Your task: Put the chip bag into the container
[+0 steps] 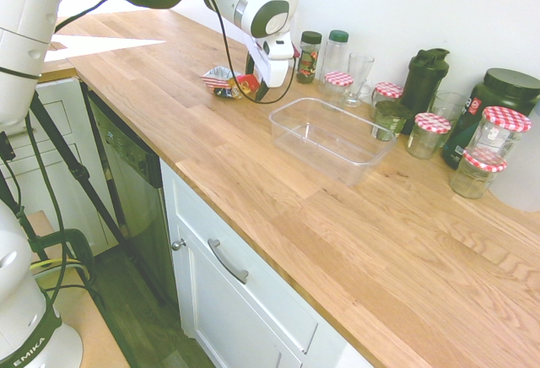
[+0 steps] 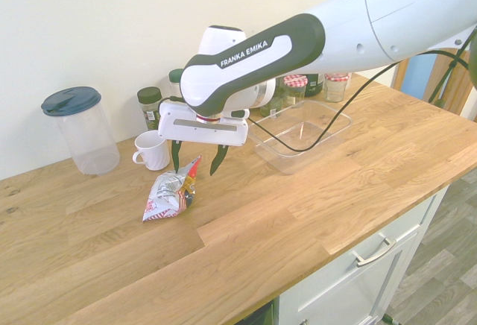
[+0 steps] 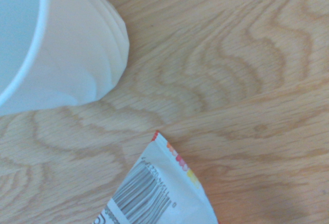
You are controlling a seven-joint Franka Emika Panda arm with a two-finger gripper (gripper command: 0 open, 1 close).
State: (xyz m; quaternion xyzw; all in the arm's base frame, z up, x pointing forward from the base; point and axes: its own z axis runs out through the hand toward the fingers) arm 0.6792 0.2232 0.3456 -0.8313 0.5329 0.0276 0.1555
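Gripper (image 2: 196,165): fingers spread, straddling the bag's upper corner
Chip bag (image 2: 172,193): on the counter (image 2: 313,191)
Mug (image 2: 153,150): just behind

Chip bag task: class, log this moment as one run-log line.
phase: approach | gripper: open, straddling chip bag corner | bag: on counter, not lifted | container: empty

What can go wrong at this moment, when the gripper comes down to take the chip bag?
1. The open gripper straddles only the raised corner of the chip bag; the shiny foil may slip out or crumple when the fingers close.
2. The white cup stands close behind the bag, so a finger might knock it.
3. The container lies some way along the counter; a weak corner grip might drop the bag on the way.
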